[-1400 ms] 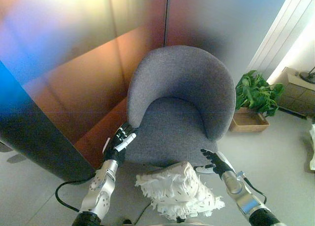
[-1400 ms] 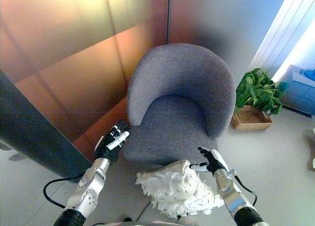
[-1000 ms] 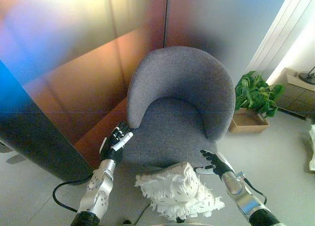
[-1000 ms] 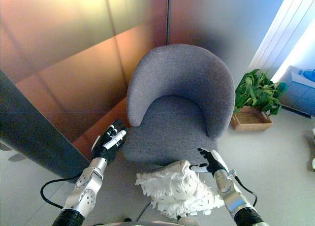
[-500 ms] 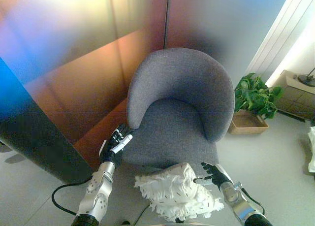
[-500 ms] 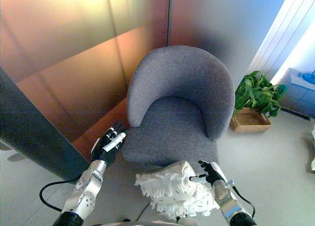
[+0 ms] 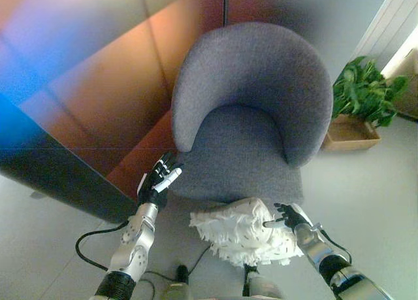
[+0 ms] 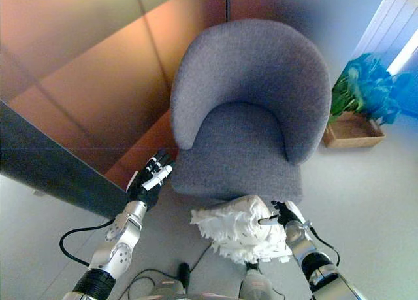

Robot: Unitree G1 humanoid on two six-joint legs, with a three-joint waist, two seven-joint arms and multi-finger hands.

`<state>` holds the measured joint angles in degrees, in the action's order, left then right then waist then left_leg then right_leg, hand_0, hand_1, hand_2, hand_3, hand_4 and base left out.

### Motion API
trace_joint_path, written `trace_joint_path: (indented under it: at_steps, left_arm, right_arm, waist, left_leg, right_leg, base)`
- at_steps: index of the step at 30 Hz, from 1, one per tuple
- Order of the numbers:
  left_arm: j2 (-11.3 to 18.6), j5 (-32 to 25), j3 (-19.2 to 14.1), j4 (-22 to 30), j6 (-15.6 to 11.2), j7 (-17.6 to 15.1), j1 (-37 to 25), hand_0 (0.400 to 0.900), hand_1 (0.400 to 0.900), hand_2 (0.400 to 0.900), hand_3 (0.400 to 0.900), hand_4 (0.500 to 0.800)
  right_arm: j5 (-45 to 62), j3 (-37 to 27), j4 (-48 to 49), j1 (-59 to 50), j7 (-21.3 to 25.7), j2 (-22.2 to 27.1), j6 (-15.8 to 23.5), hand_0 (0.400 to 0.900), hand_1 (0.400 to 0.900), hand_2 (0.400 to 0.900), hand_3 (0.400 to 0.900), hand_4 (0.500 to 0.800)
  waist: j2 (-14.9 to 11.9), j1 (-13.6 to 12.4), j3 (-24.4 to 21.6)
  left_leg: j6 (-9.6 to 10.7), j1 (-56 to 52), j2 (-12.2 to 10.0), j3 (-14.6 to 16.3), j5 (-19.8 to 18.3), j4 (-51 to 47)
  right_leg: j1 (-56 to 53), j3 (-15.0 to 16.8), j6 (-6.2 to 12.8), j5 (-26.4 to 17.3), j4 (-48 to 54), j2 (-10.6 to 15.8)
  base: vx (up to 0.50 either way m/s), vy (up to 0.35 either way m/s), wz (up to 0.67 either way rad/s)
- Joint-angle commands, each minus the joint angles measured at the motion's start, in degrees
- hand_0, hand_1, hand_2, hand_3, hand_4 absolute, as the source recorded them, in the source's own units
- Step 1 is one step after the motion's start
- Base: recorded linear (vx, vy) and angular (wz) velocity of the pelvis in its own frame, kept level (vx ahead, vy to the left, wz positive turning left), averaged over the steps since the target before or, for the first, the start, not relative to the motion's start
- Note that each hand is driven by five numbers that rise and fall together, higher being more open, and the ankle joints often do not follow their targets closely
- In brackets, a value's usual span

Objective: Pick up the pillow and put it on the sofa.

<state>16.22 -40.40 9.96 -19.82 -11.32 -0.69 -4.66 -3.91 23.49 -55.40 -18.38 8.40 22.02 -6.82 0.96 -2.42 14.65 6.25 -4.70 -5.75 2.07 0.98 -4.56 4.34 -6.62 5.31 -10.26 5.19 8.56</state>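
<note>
Closer now, the right hand hovers above the fluffy white fringed pillow with spread fingers, below the grey fabric armchair. Left hand, open and empty, hovers beside the seat.

- The pillow is white and shaggy, with small dark flecks and a fringed edge. It lies crumpled on the floor, just in front of the seat.
- The sofa is a grey fabric armchair with a curved back; its seat is empty.
</note>
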Motion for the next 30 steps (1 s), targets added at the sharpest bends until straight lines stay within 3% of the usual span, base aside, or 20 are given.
trace_joint_path:
  at_steps: [1,8,12,21,30]
  left_arm:
    - [2.2,-0.9,1.8,4.3,-7.5,0.0,-11.0,0.900,0.900,0.900,0.900,0.800]
    - [2.9,-2.3,3.5,3.4,-9.5,-0.3,-16.2,0.900,0.900,0.900,0.900,0.800]
    - [3.6,-3.1,4.3,3.4,-10.6,-1.0,-19.3,0.900,0.900,0.900,0.900,0.800]
    - [5.2,-3.3,4.6,5.1,-10.8,-1.5,-23.0,0.900,0.900,0.900,0.900,0.800]
    - [6.0,-5.0,4.8,6.5,-11.7,-1.8,-26.1,0.900,0.900,0.900,0.900,0.800]
  right_arm:
    - [1.3,2.4,-1.2,-10.9,2.4,3.8,1.0,0.900,0.900,0.900,0.900,0.800]
    - [2.5,4.3,-5.7,-18.4,3.7,3.6,-0.4,0.900,0.900,0.900,0.900,0.800]
    - [2.4,4.8,-8.1,-22.4,2.2,4.5,-1.3,0.900,0.900,0.900,0.900,0.800]
    - [1.8,5.1,-11.7,-27.1,0.3,5.5,-3.3,0.900,0.900,0.900,0.900,0.800]
    - [0.3,6.0,-14.8,-34.0,-1.4,7.2,-5.0,0.900,0.900,0.900,0.900,0.800]
  waist:
    - [-1.0,-2.0,4.3]
    - [-0.3,-2.2,8.6]
    - [-0.3,-2.3,10.8]
    - [-0.7,-2.8,14.1]
    - [0.7,-3.0,15.1]
  left_leg:
    - [-0.3,5.9,0.7,-3.5,-0.8,4.2]
    - [-0.3,9.6,1.2,-3.7,-0.3,5.5]
    - [-0.3,11.8,1.6,-3.6,0.0,6.1]
    - [-0.3,14.4,2.2,-3.3,0.4,7.1]
    - [-0.6,19.6,3.5,-3.2,0.8,7.8]
  right_leg:
    - [-2.7,1.3,6.05,4.0,-2.8,5.3]
    - [0.1,1.7,5.92,3.1,-2.5,5.3]
    - [1.9,2.0,5.82,2.2,-1.9,5.0]
    - [4.1,1.9,5.81,1.0,-1.7,4.9]
    - [10.1,1.4,5.69,-0.2,-2.5,5.4]
  base:
    - [-0.11,0.007,0.02]
    - [-0.11,-0.007,0.00]
    - [-0.11,-0.003,-0.04]
    - [-0.05,-0.029,0.02]
    - [-0.04,0.012,0.02]
